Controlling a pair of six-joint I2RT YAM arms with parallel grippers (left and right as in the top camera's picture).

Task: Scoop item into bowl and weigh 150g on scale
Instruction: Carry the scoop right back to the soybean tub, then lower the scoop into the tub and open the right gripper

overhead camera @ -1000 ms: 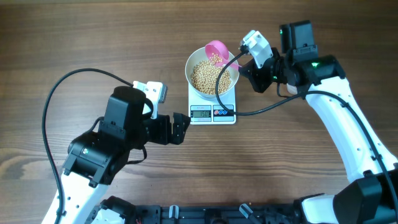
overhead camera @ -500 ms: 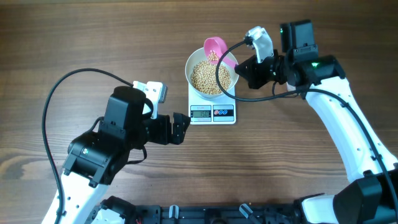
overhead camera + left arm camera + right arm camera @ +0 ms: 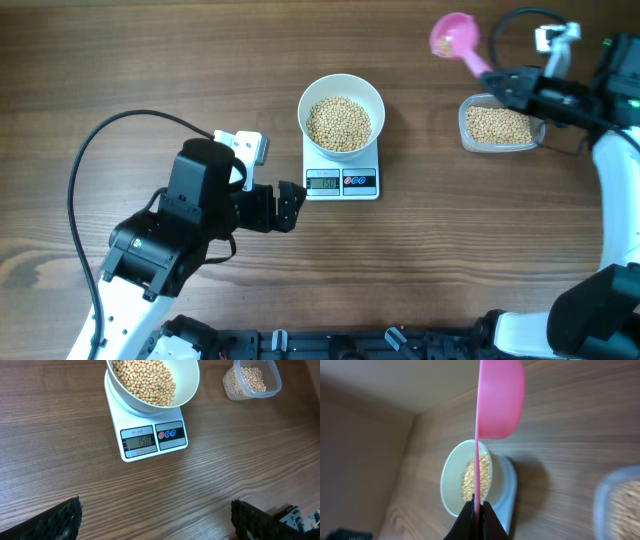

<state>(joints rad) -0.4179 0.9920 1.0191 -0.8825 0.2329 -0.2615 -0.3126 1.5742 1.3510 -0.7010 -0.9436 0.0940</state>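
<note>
Right gripper (image 3: 500,82) is clenched on the pink scoop (image 3: 455,36) handle, near the clear container (image 3: 463,122). Scoop still holds some beans, probably finished. Bowl (image 3: 303,105) of beans (image 3: 338,122) sits on the scale (image 3: 341,182), well off to the gripper's left. Display (image 3: 139,442) appears to show 150. Left gripper (image 3: 292,205) is spread and empty, the scale just ahead of it, likely there for its camera.

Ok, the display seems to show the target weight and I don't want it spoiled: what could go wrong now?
The open left gripper sits close to the scale; a nudge could upset the reading. The right gripper pinches the pink scoop by its thin handle only, so it might twist or slip. That arm is beside the clear container and might knock it.
</note>
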